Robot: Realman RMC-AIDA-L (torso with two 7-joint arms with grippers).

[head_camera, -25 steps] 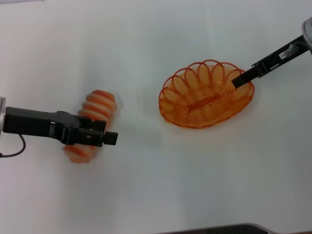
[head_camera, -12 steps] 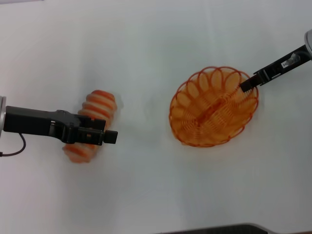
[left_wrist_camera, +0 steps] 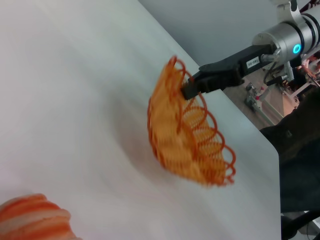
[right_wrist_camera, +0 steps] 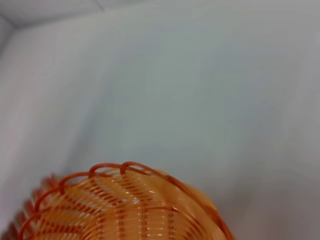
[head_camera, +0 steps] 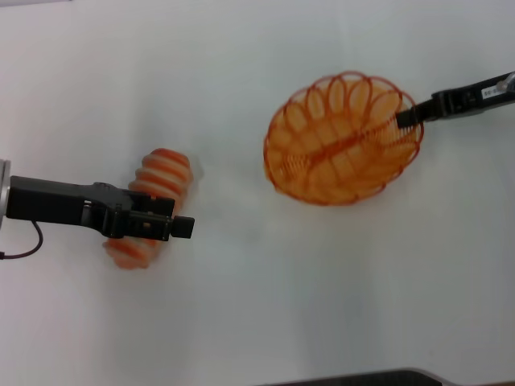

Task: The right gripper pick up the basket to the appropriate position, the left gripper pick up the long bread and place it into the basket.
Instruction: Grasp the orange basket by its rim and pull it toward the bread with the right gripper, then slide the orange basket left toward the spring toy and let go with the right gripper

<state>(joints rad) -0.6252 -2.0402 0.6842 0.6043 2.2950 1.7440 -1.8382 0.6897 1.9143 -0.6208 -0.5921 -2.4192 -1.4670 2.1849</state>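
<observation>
The right gripper [head_camera: 406,117] has pinched the rim of the basket [head_camera: 342,141] and holds it up off the table [head_camera: 257,305], so this looks like the first step: taking the basket to a good spot. The basket hangs tipped on its side, with its open face turned away from the bread [head_camera: 151,205]. In the left wrist view you can see the right gripper [left_wrist_camera: 192,86] clamped on the top loops of the basket [left_wrist_camera: 187,135], with a soft shadow on the table under it. The bread lies on the robot's left side, well apart from the basket. The left gripper [head_camera: 181,227] hangs right over the bread, across its middle, with its fingers open, but I cannot tell if they touch the bread at all. I think the next move is to bring the basket down flat, with its open side up, somewhere the left arm can reach, and then let go gently so it does not roll. After that the left gripper can grab the bread around its middle and lift it over. The table is plain white and smooth. Past its far edge, the left wrist view shows a grey wall [left_wrist_camera: 215,20] and some cluttered gear [left_wrist_camera: 265,100] that is hard to make out.
</observation>
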